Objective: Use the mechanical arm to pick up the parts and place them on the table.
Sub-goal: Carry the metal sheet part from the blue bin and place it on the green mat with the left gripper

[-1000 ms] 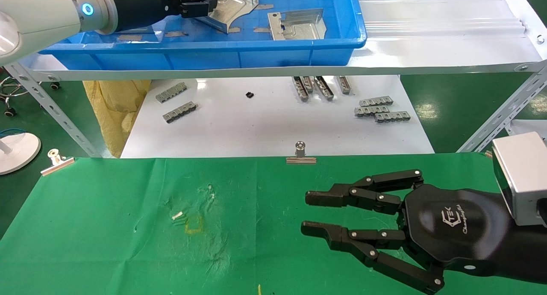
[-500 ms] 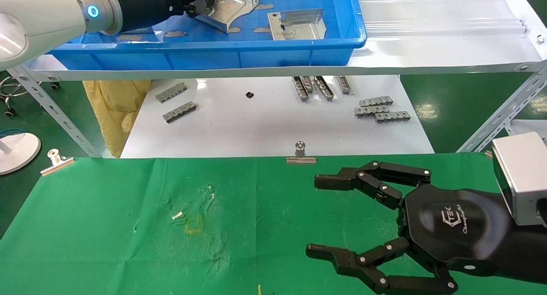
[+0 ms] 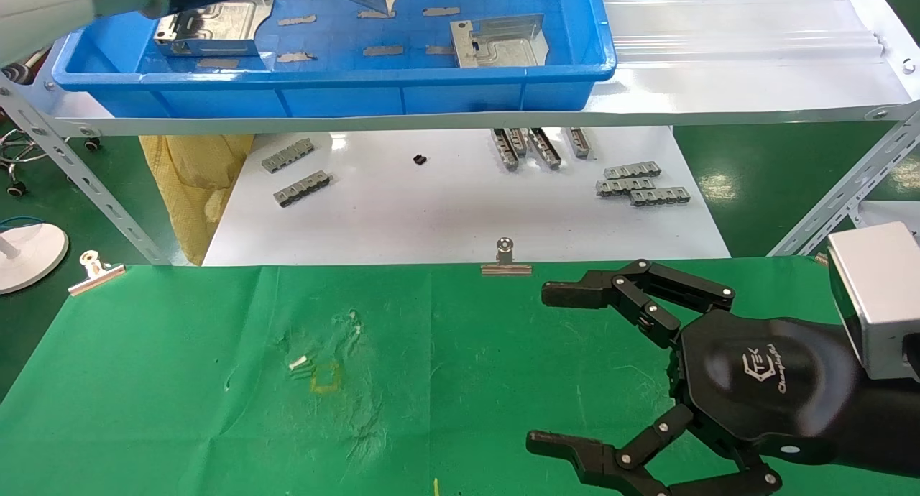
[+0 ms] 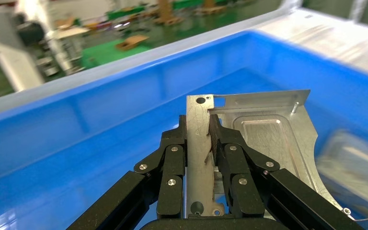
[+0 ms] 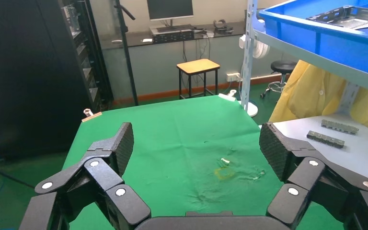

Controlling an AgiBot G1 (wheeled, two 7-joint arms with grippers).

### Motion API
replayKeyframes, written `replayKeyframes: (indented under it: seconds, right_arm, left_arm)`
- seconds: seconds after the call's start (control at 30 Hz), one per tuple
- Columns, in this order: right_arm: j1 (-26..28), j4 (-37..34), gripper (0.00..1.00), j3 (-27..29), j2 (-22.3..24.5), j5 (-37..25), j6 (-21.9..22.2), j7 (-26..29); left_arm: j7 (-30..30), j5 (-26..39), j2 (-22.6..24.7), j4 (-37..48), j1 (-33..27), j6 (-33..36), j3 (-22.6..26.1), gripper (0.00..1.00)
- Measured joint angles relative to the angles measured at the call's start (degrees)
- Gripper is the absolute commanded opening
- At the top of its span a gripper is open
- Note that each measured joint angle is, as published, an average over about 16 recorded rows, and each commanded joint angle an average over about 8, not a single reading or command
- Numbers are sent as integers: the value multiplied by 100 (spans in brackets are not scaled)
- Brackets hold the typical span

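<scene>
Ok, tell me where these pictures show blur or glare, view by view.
Left wrist view: the blue tray wall and background are smeared by motion blur, while the held part and left pincer stay sharp. Head view: ceiling-light glare on the glossy green floor; otherwise crisp. Right wrist view: no obvious blur or glare; the right pincer hangs open above the table.

The left arm (image 3: 72, 0) has a smooth silver-white shell that ends in a black wrist section, with a small ring light glowing blue at the joint. The right gripper (image 3: 553, 370) is matte black: its jaws are built of jointed links pinned with silver screws, and the fingertips (image 5: 273, 148) carry finely textured pads. Its rounded black palm housing (image 3: 762, 381) bears a white "TEK" logo with script lettering beneath, and a boxy silver-grey module (image 3: 873, 298) sits behind it.
</scene>
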Motion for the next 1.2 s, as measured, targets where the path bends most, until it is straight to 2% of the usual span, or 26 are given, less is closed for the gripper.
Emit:
replayKeyframes:
  seconds: [0.43, 0.63, 0.93, 1.2]
  right_arm:
    - [0, 0, 100, -1, 0, 1, 0, 0]
    - [0, 0, 100, -1, 0, 1, 0, -1]
    - [0, 0, 100, -2, 1, 1, 1, -1]
    - [1, 0, 100, -2, 1, 2, 1, -1]
  left_arm:
    - [626, -458, -804, -304, 204, 2767, -217, 0]
    - [905, -595, -1233, -646, 533, 3640, -140, 0]
    - [1576, -756, -1891, -1553, 1507, 3852, 264, 0]
    - [2768, -605, -2081, -1750, 2253, 3690, 673, 0]
